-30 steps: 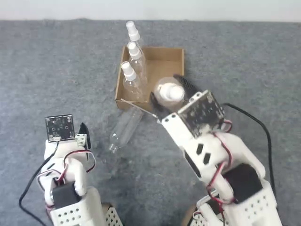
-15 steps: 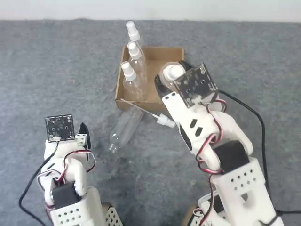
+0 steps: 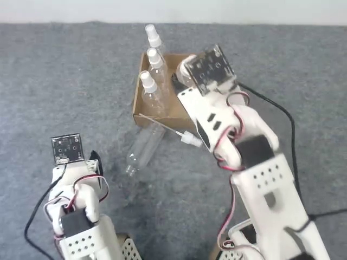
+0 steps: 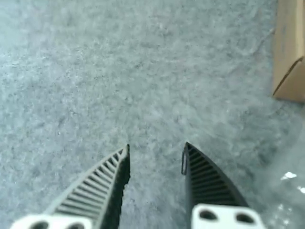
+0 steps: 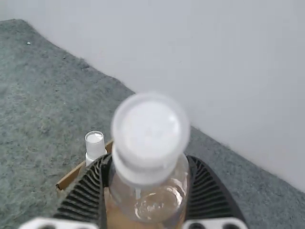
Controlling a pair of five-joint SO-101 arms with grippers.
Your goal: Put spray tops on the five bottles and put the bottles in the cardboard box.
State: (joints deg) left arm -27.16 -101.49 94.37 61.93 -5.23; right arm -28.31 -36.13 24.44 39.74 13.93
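The cardboard box point(image 3: 174, 111) stands at the table's far middle, with three capped bottles point(image 3: 153, 92) along its left side. My right gripper point(image 5: 145, 160) is shut on a clear bottle point(image 5: 148, 193) that wears a white spray top point(image 5: 150, 129), and holds it upright over the box's right half point(image 3: 187, 69). An uncapped clear bottle point(image 3: 143, 145) lies on the carpet in front of the box. A loose spray top point(image 3: 191, 139) with its thin tube lies beside it. My left gripper point(image 4: 156, 150) is open over bare carpet at the near left point(image 3: 95, 158).
Grey carpet point(image 3: 65, 81) covers the table. A white wall point(image 5: 214, 57) rises behind the box. One capped bottle's top point(image 5: 94, 143) stands just beside the held bottle. A corner of the box point(image 4: 289, 62) lies ahead of my left gripper.
My right arm has carried the capped bottle from the box's near right corner to over the box's inside, keeping it roughly upright. The left arm has barely moved.
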